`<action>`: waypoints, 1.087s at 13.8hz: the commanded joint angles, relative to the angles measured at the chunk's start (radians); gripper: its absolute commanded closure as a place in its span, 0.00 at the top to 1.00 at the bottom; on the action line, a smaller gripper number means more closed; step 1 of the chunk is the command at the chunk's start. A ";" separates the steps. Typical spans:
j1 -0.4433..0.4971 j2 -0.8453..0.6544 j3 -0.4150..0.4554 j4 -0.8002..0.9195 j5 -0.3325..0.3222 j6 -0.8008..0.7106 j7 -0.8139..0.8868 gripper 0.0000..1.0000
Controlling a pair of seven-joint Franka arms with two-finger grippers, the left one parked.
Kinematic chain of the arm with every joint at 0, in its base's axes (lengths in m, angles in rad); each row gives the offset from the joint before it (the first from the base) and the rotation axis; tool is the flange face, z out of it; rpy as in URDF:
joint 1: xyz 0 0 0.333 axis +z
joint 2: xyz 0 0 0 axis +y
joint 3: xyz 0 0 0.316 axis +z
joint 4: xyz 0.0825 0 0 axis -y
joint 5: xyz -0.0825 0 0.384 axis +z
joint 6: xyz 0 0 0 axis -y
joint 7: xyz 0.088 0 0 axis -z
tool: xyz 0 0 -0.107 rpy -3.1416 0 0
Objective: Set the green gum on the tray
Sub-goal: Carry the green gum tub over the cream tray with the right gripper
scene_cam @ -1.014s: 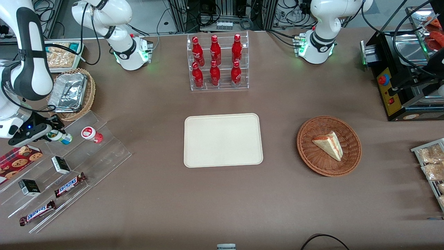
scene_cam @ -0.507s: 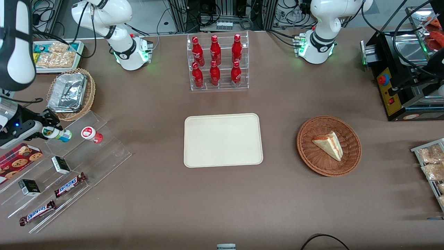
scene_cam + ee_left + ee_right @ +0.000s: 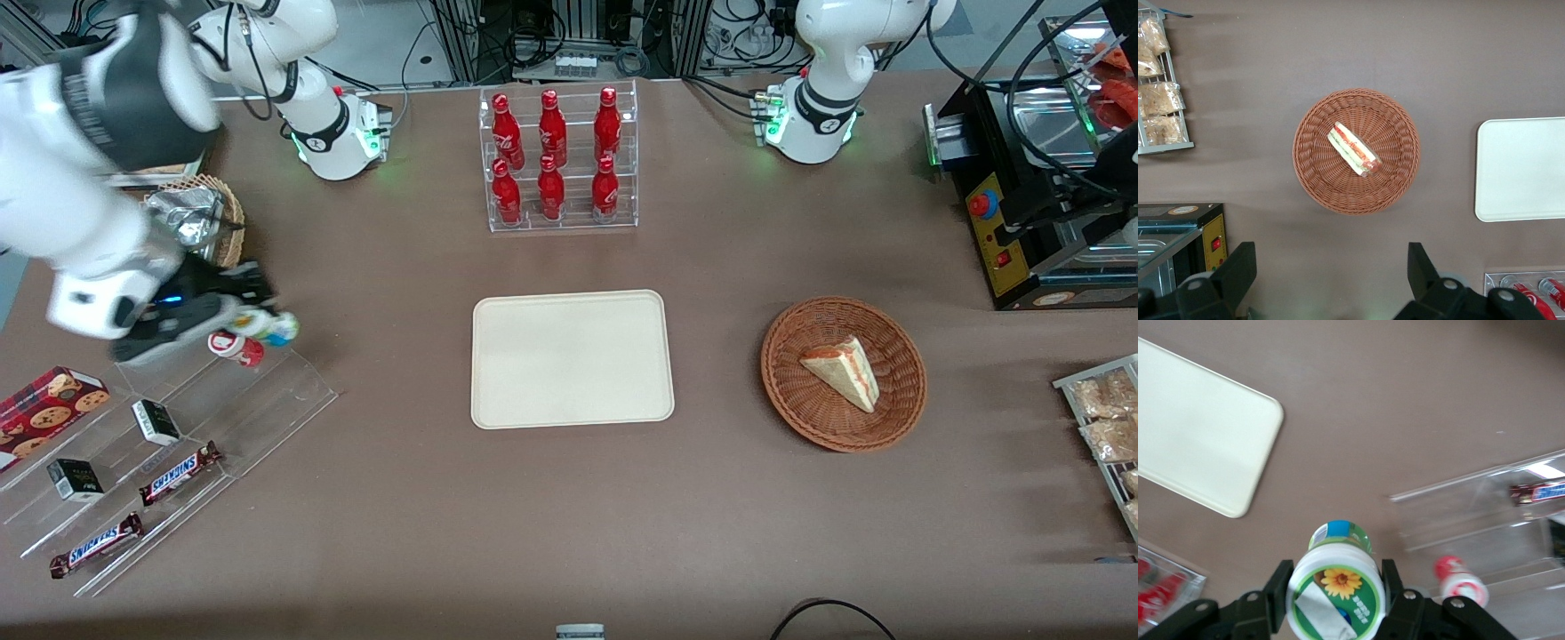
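The green gum (image 3: 1336, 590) sits clamped between the two fingers of the gripper (image 3: 253, 313) – lifted above the clear acrylic stand (image 3: 267, 391), just over the red-lidded canister (image 3: 233, 346) that rests on its top step. The tray (image 3: 571, 358) lies flat mid-table, well apart toward the parked arm's end – nothing on it

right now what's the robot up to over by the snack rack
The right arm's gripper has its fingers shut on the green gum and is carrying it in the air, above the acrylic snack rack toward the working arm's end of the table. The red-lidded gum canister sits on that rack. The cream tray at the table's middle has nothing on it yet, so the placing is not yet done.
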 commanded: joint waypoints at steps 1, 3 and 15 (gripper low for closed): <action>0.116 0.057 -0.015 0.068 0.012 -0.026 0.201 0.00; 0.200 0.123 -0.013 0.111 0.012 -0.022 0.378 0.00; 0.336 0.520 0.197 0.240 -0.017 0.310 0.978 0.00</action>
